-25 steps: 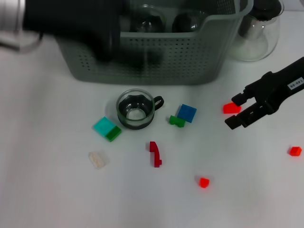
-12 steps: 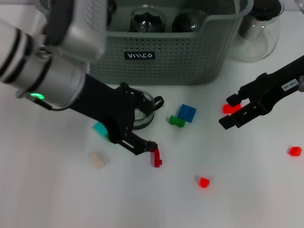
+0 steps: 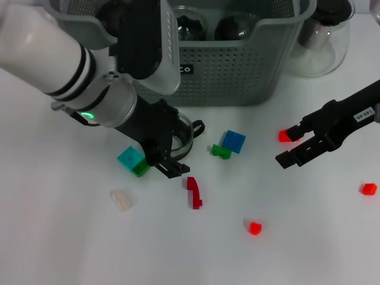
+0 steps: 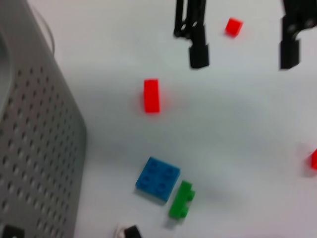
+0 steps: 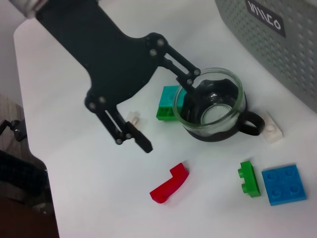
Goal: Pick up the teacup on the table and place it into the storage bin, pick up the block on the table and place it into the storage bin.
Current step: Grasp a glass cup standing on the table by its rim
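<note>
Storage bin (image 5: 277,44) carries a black label (image 5: 265,16) — white logo, letters not legible.

From your head view, the grey-green perforated plastic storage bin (image 3: 237,65) is cut off by the top edge, and the left arm covers its lower-left corner and part of its black label. The clear glass teacup (image 3: 181,133) is half hidden behind the left gripper (image 3: 168,155). The clear glass carafe (image 3: 323,41) at upper right is cropped.
</note>
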